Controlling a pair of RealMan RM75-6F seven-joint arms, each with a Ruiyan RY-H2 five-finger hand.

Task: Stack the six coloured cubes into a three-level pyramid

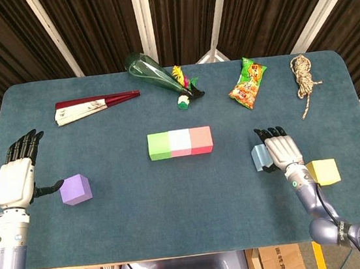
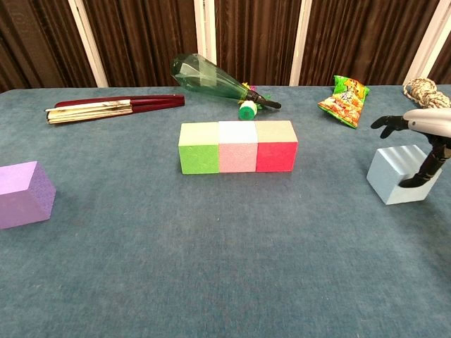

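Bright, even overhead light; soft faint shadows, sharp focus, no glare.

Right hand point(image 1: 282, 150) hides part of the light blue cube point(image 1: 259, 158).

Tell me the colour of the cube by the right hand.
Light blue cube, clearest in the chest view.
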